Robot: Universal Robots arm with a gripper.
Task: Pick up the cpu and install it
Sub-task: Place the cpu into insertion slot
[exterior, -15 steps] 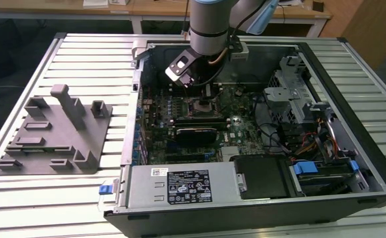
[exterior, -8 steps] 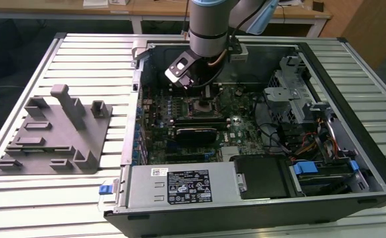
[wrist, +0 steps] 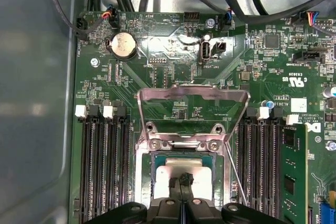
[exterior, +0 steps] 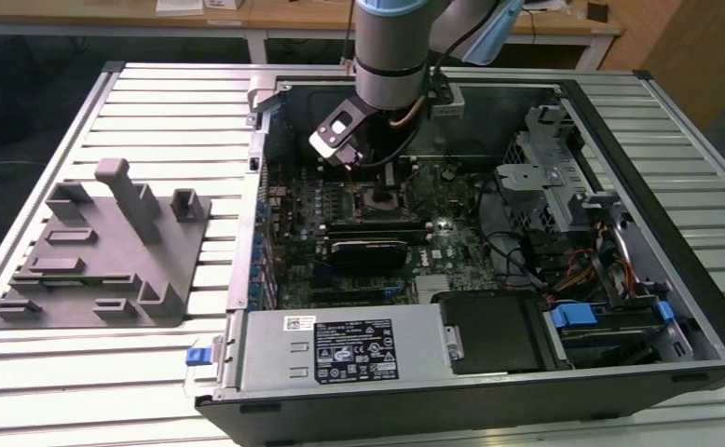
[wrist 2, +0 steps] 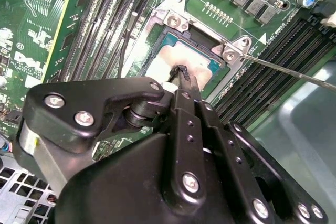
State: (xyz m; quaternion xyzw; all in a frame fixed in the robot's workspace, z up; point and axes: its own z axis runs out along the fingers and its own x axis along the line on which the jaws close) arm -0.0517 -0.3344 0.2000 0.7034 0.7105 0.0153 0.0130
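Silvery cpu (wrist: 170, 174) sits in mobo socket (wrist 2: 161, 18), upper centre of exterior view. Gripper (wrist 2: 184, 74) clenched, fingertips together, tips on or just over cpu top.

An open computer case (exterior: 487, 405) lay on its side on a slatted metal table (exterior: 89, 382). A grey plastic block (exterior: 102, 251) stood on the table at the exterior view's left, apart from the case. Inside, a green motherboard (exterior: 450, 247) lined the floor, a silver power supply (exterior: 337, 349) filled the near edge, and a metal drive cage (exterior: 543, 182) stood at the exterior view's right. The first wrist view showed a coin battery (wrist: 122, 44), empty memory slots (wrist: 102, 166), one memory stick (wrist: 294, 174) and black cables (wrist: 252, 3). A wooden desk (exterior: 276, 17) stood beyond the table.
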